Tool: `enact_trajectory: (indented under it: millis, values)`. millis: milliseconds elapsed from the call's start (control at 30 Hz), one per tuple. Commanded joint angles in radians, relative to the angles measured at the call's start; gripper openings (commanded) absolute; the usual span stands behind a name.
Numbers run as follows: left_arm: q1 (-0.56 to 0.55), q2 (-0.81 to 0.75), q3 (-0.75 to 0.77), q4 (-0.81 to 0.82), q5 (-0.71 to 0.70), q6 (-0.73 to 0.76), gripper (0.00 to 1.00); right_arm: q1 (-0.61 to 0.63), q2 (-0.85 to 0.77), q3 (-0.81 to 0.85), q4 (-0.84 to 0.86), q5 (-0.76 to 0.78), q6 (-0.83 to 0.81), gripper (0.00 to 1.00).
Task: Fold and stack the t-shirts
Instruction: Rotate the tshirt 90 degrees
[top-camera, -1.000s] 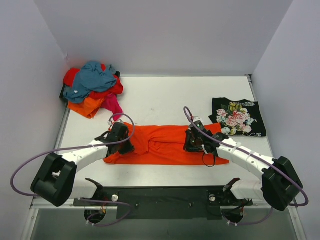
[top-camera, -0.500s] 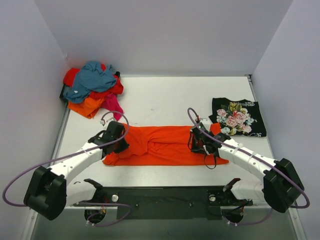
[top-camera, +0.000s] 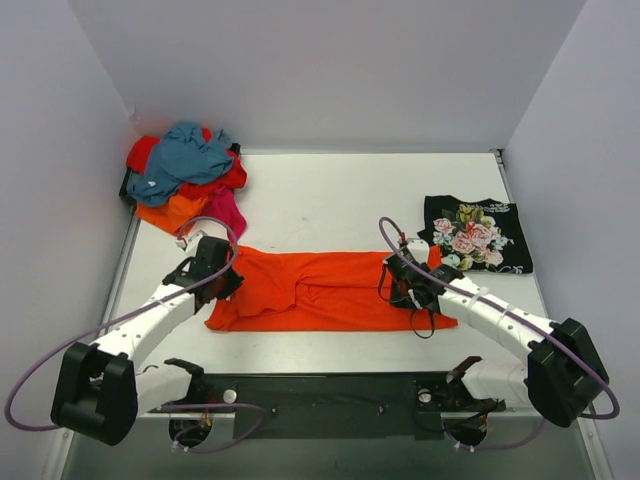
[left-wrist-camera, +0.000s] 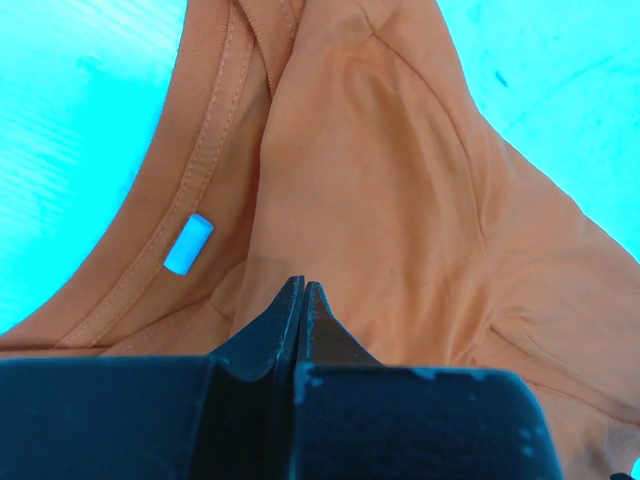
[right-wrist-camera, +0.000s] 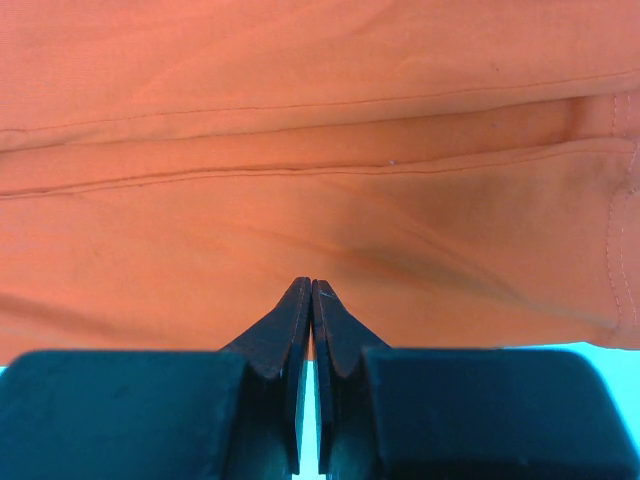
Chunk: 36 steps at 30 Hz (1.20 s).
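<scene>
A bright orange t-shirt (top-camera: 320, 290) lies folded into a long strip across the near middle of the table. My left gripper (top-camera: 222, 276) is shut at its left end, tips over the cloth beside the collar and its white label (left-wrist-camera: 188, 243), with no cloth between the jaws (left-wrist-camera: 302, 285). My right gripper (top-camera: 403, 292) is shut near the strip's right end; its tips (right-wrist-camera: 312, 285) are over the orange shirt (right-wrist-camera: 300, 150), with cloth showing under them. A black floral t-shirt (top-camera: 475, 235) lies folded at the right.
A loose pile of teal, red, orange and pink shirts (top-camera: 185, 180) sits in the back left corner. White walls close the table on three sides. Purple cables loop above both wrists.
Both shut grippers have slid outward along the orange shirt, the left up and to the left, the right a little to the right. The shirt has hardly shifted.
</scene>
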Motion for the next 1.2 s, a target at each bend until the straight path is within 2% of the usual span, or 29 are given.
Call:
enact_trajectory:
  millis: [0, 233, 567, 700, 800, 900, 1000, 1100, 1167]
  values:
    - [0.001, 0.079, 0.043, 0.086, 0.001, -0.05, 0.0, -0.014, -0.005, 0.037, -0.059, 0.043, 0.021, 0.0]
    - [0.0, 0.231, 0.113, 0.121, -0.024, -0.067, 0.0, -0.034, 0.023, 0.026, -0.07, 0.049, 0.041, 0.0]
    - [-0.005, 0.409, 0.19, 0.104, -0.078, -0.138, 0.0, -0.031, 0.227, 0.023, -0.062, 0.033, 0.124, 0.0]
    - [-0.025, 0.512, 0.251, 0.106, -0.094, -0.152, 0.0, 0.043, 0.297, 0.031, -0.061, 0.045, 0.177, 0.0]
    - [-0.036, 0.613, 0.313, 0.112, -0.065, -0.14, 0.0, 0.157, 0.356, 0.071, -0.061, 0.042, 0.225, 0.0]
    - [-0.066, 0.69, 0.426, 0.133, -0.046, -0.086, 0.0, 0.263, 0.437, 0.118, -0.032, 0.007, 0.277, 0.0]
    - [-0.109, 0.832, 0.587, 0.118, -0.025, -0.023, 0.0, 0.383, 0.518, 0.25, 0.024, -0.042, 0.273, 0.0]
    - [-0.134, 1.025, 0.859, 0.014, 0.015, 0.046, 0.0, 0.414, 0.56, 0.333, 0.059, -0.097, 0.222, 0.0]
    - [-0.14, 1.139, 1.018, -0.058, 0.058, 0.08, 0.0, 0.382, 0.496, 0.309, 0.144, -0.151, 0.187, 0.0]
